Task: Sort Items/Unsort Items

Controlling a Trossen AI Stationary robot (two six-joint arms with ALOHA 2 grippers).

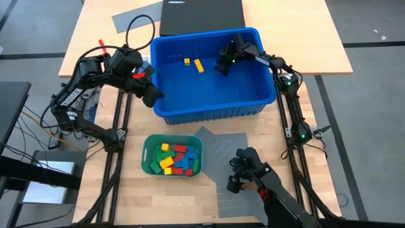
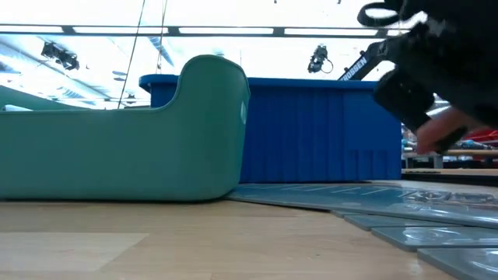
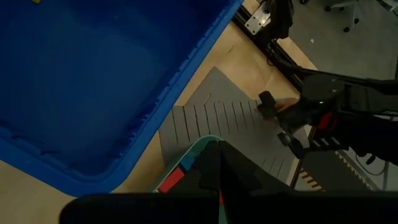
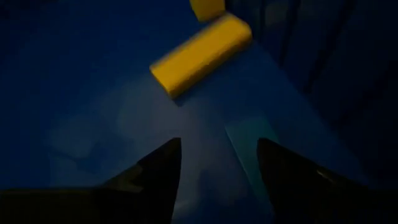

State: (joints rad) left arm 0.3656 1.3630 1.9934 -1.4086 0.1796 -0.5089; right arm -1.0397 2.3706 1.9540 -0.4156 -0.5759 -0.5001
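Two yellow blocks lie on the floor of the big blue bin, just ahead of the right end effector. In the right wrist view the longer yellow block lies flat a short way beyond the fingertips, with the smaller yellow piece just past it; neither touches the end effector. Its two dark fingers stand apart with a blue block on the floor between them, by the right-hand finger.

Many more blocks, red, yellow, green and blue, sit heaped in the teal tray, well away from the right end effector, outside the bin and nearer the front edge of the counter. The tray rests beside a grey slotted sheet, which lies flat on the counter and reaches from the tray toward the bin wall.

The left end effector hangs over the bin's left rim, well apart from the yellow blocks, its fingers pressed together and empty. Its wrist view looks down past the bin wall to the slotted sheet and the tray corner.

A person's hand holds a black gripper-like device over the grey sheet, to the tray's right, far from both end effectors.
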